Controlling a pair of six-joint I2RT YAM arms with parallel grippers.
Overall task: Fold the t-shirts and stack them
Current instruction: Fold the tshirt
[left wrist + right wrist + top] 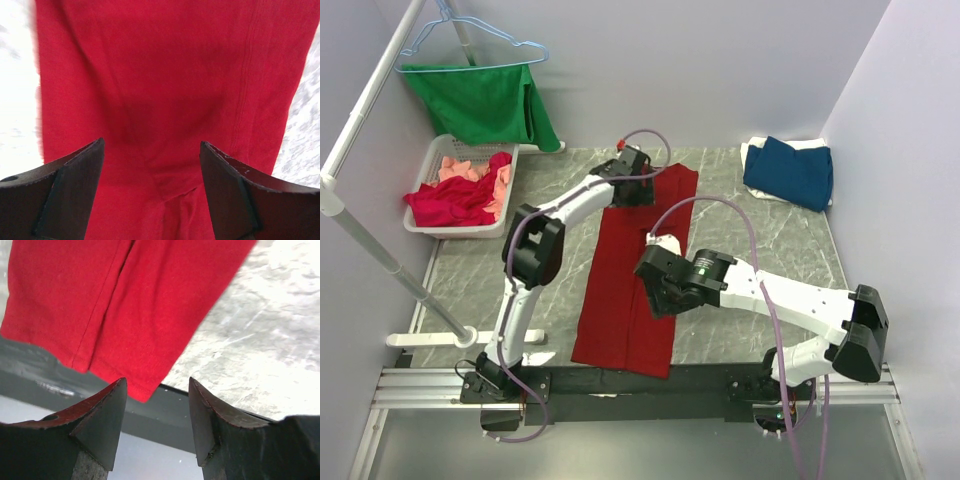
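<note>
Basket (440, 147) left, blue shirt (790, 172) right — left claw (151, 150), right claw (157, 385) released above red shirt (620, 320)

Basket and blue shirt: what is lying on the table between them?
The long deep-red t-shirt lies spread flat between the basket and the blue shirt, a bit nearer the robot. The top view shows it best.

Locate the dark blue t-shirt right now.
Top view: the dark blue t-shirt lies at the table's far right corner by the right wall, on top of a white shirt, well right of the long deep-red shirt.
</note>
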